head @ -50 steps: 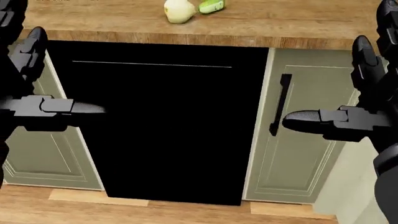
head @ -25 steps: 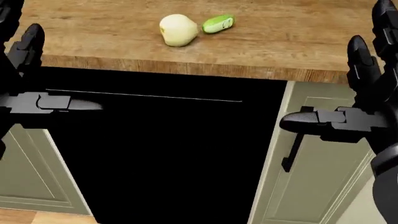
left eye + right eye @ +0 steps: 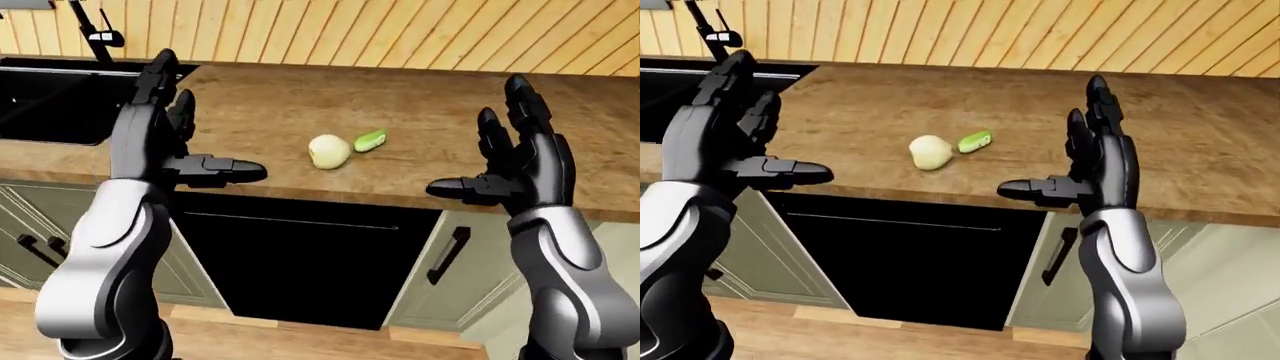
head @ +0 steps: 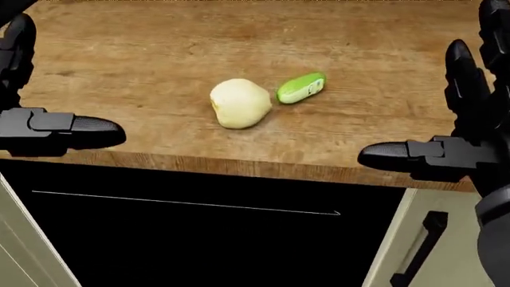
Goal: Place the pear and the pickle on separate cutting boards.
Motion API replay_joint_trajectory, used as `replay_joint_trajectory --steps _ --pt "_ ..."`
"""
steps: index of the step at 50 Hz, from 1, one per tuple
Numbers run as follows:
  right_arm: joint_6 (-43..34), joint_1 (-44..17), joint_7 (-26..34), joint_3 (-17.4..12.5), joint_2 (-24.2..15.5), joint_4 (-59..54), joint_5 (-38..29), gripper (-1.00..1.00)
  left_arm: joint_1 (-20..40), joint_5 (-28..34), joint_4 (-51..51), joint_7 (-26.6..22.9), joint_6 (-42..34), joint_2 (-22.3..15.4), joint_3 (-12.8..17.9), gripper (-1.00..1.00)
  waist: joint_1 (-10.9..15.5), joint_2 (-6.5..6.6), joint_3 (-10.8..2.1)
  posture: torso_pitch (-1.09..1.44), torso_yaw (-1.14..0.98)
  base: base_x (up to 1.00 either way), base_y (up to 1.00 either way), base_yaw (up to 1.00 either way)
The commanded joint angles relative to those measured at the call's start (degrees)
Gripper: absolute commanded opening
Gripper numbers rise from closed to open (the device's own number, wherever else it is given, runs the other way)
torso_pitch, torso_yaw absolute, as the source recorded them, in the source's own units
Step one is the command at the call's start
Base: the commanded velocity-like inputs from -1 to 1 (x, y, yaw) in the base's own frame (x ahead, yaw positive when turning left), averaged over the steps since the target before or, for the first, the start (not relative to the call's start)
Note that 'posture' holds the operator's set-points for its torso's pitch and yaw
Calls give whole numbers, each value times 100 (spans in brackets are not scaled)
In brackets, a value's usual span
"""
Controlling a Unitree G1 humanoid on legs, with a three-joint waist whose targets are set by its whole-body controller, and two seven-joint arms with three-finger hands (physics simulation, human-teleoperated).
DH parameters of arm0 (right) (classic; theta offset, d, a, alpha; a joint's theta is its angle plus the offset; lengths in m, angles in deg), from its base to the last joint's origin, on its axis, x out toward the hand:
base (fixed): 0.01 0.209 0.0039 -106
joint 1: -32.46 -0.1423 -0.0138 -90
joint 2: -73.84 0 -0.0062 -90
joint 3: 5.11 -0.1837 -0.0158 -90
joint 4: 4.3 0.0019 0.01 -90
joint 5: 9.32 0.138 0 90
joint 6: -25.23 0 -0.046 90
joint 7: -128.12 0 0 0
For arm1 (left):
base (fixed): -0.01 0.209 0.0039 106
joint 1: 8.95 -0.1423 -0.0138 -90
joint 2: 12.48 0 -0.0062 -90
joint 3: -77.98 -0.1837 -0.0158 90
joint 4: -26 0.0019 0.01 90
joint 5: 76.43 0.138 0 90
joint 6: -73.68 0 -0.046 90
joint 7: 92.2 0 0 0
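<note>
A wooden surface [image 3: 260, 105] runs under plank walling, a sink [image 3: 50, 105] at left. Left robot hand [image 3: 165, 146] and right robot hand [image 3: 515, 169] hover spread wide, empty. Head view: pear [image 4: 240, 103] just beside pickle [image 4: 301, 88], mid-surface.

A wooden countertop [image 4: 382, 78] carries a pale pear [image 4: 240, 103] just beside a green pickle [image 4: 301, 88].
</note>
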Motion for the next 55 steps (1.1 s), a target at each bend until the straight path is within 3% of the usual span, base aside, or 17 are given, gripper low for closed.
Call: replay_joint_trajectory --steps 1,2,3,4,5,7,8,12,13,15,16,17,25,30,35,44,55 --pt "101 -96 -19 -88 -68 139 16 100 143 -16 -113 -18 136 -30 -1 100 -23 -36 -98 0 0 30 0 0" --pt "109 -86 -18 -88 -65 140 21 100 137 -10 -109 -21 149 -30 -7 100 -18 -193 -146 0 0 30 0 0" --pt "106 -85 -20 -90 -60 153 40 100 141 -11 -115 -22 137 -32 -3 100 -12 -222 -217 0 0 28 0 0" --pt "108 -84 -19 -91 -60 157 51 100 148 -14 -121 -21 125 -32 0 100 -76 -164 -67 0 0 24 0 0" --pt "88 -89 -30 -109 -70 172 68 100 147 -9 -115 -22 137 -29 -8 100 -51 -275 2 0 0 20 0 0" --pt "123 -84 -26 -120 -76 154 79 100 172 -22 -149 -17 85 -35 3 100 -125 -212 -85 0 0 20 0 0" --pt "140 -91 -28 -124 -81 155 92 100 173 -22 -150 -20 86 -39 2 100 -136 -185 -3 0 0 4 0 0" --pt "162 -68 -21 -177 -103 203 175 100 226 -42 -172 -12 37 -56 6 100 -174 -101 78 0 0 0 0 0" --pt "138 -77 -36 -194 -119 214 195 100 241 -47 -184 -8 17 -59 2 100 -191 -33 69 0 0 0 0 0" --pt "138 -77 -42 -193 -124 215 202 100 243 -48 -185 -7 15 -59 2 100 -213 249 -21 0 0 0 0 0" --pt "121 -83 -50 -214 -150 213 213 100 276 -62 -219 3 -39 -67 4 100 -271 227 -71 0 0 0 0 0" --pt "88 -87 -66 -221 -161 245 231 100 308 -80 -249 15 -95 -74 17 100 -241 147 -21 0 0 0 0 0" --pt "-124 -217 -134 -385 -367 390 448 100 449 -208 -595 30 -472 -119 -31 100 -188 45 -108 0 0 0 0 0" --pt "-197 -328 -105 -379 -489 304 429 100 480 -26 -1016 -30 -754 -61 -366 100 -192 17 -92 0 0 0 0 0" --pt "-230 -422 -77 -345 -536 239 389 100 634 491 -1050 -283 -788 48 -785 100 -172 -29 -45 0 0 0 0 0" --pt "-154 -441 -55 -252 -447 143 290 100 783 2055 -704 -1256 -400 462 -1572 100 -142 -82 -7 0 0 0 0 0" --pt "-181 -530 -107 -237 -440 103 323 100 869 3626 52 -2656 -146 955 -1989 100 -150 -105 -26 0 0 0 0 0"
